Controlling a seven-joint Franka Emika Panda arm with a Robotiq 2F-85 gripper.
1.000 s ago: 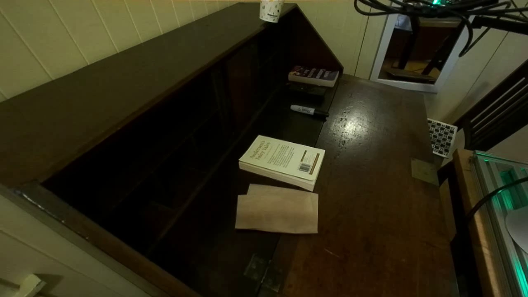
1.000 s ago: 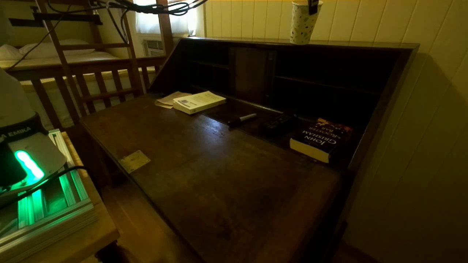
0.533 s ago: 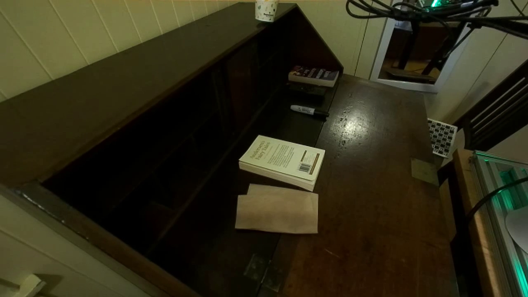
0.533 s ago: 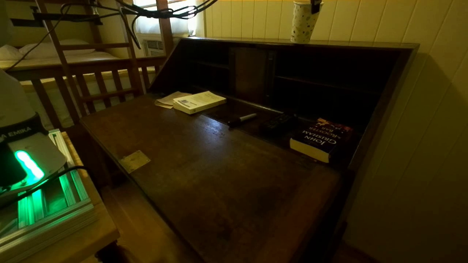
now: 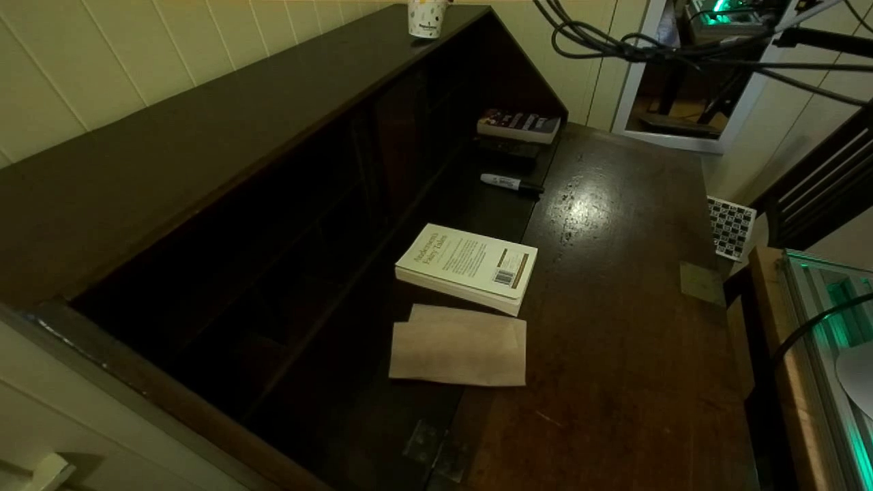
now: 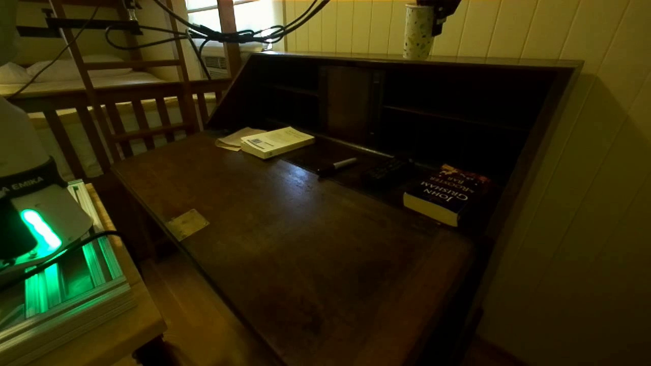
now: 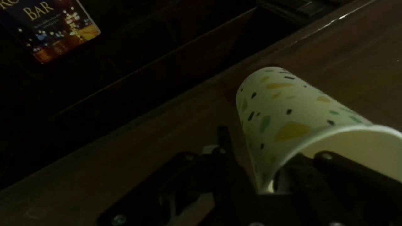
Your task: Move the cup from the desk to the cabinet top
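White speckled paper cup (image 6: 417,33) at the front edge of the dark wooden cabinet top (image 5: 204,136); black hand (image 7: 259,150) parted, straddling its rim. Dark paperback (image 6: 445,195) below, near the brown table's (image 6: 285,229) back corner.

The cup (image 5: 426,20) gets its top chopped off in an exterior view, most of the gripper (image 6: 436,24) is cropped in an exterior view, and tbh the wrist view hides one fingertip behind the cup's side.
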